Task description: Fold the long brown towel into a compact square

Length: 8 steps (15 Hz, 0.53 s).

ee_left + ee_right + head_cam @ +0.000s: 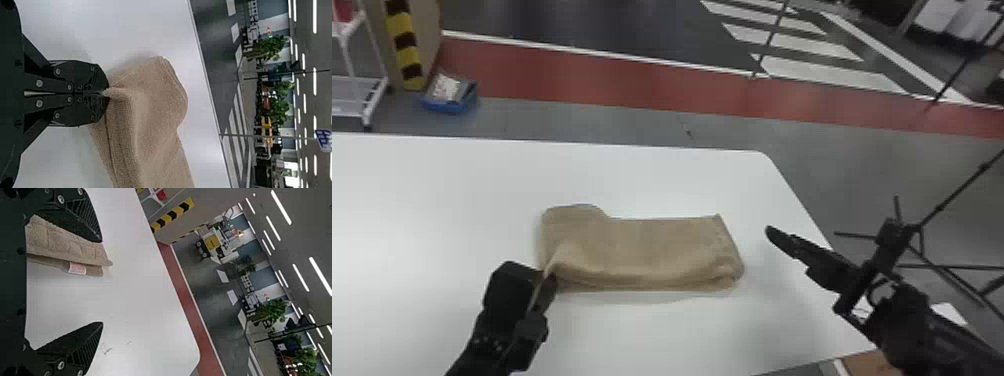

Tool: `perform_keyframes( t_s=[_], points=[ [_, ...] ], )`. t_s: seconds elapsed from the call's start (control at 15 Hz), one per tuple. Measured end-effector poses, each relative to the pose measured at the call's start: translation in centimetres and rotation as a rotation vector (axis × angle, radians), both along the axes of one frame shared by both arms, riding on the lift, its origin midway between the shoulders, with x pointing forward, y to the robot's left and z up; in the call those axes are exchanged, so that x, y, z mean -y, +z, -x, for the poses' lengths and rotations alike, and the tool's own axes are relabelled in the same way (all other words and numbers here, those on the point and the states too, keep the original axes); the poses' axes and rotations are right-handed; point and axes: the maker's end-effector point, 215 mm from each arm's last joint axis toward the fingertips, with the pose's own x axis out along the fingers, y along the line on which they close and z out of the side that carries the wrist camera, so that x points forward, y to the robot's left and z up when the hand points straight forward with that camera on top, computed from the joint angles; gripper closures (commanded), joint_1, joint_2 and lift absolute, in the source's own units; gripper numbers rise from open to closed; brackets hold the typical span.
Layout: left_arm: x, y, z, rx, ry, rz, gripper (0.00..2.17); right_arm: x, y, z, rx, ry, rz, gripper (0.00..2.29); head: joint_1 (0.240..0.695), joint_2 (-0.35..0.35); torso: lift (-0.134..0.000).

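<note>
The towel (657,245) lies on the white table (422,210), already doubled into a strip whose length runs from left to right, with layers showing along its near side. At the left end it is wider, with a rounded bulge reaching beyond the rest of the far edge. The left gripper (546,282) is at its near left corner, clenched on a pinch of the cloth; in the left wrist view the tips meet around a small ridge of it, and folds fan out from there. The right gripper (832,230) is over the right side of the table, apart from the towel's right end. It grasps nothing: the right wrist view shows its two fingers (84,217) spread wide. In that view a small pale label (77,268) with reddish marks shows at the edge of the towel's lower layer.
</note>
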Motion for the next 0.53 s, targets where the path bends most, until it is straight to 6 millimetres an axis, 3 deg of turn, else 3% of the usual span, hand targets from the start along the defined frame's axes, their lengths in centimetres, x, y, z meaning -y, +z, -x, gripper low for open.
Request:
perform_keyframes(
  t_s=[0.33,0.47,0.53],
  points=[
    [0.5,0.5,1.7,-0.100,0.039,0.202,2.01,-3.6,-1.4,-0.7,-0.040,0.074,0.012,0.24,0.695,-0.350,-0.123],
    [0.5,1.2,2.1,-0.107,0.049,0.240,2.01,-5.1,-2.5,-0.7,-0.076,0.103,0.018,0.33,0.695,-0.350,-0.123],
    [0.5,1.5,2.3,-0.104,0.050,0.246,2.01,-5.6,-3.0,-0.6,-0.097,0.113,0.019,0.49,0.695,-0.350,-0.123]
  ],
)
